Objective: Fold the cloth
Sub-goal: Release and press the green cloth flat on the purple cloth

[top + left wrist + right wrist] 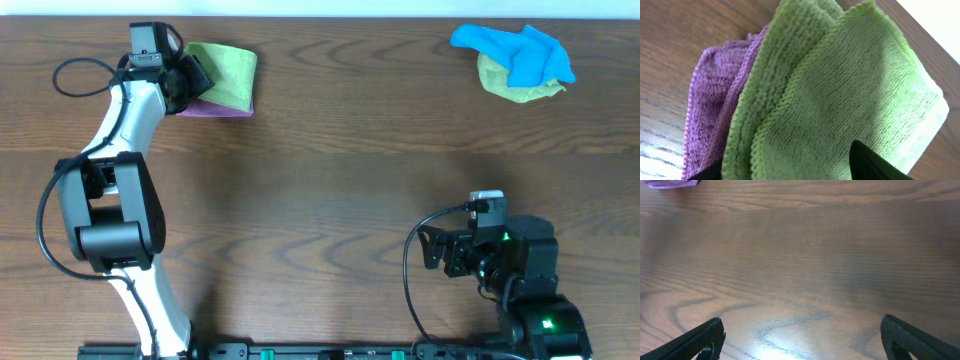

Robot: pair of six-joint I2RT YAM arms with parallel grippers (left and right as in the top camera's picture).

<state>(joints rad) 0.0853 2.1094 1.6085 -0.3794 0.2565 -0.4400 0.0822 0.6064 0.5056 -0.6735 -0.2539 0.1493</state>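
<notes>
A folded green cloth [228,68] lies on top of a folded purple cloth [215,108] at the table's far left. My left gripper [195,75] is right at the green cloth's left edge. In the left wrist view the green cloth [850,90] fills the frame, with the purple cloth [715,100] showing beneath it on the left. The left gripper's fingers [790,170] stand wide apart over the green cloth, open. My right gripper [432,250] is open and empty over bare wood at the front right; it also shows in the right wrist view [802,340].
A crumpled blue cloth [515,50] lies on a crumpled yellow-green cloth [510,88] at the far right. The table's back edge runs just behind both piles. A corner of the purple cloth [670,183] shows far off in the right wrist view.
</notes>
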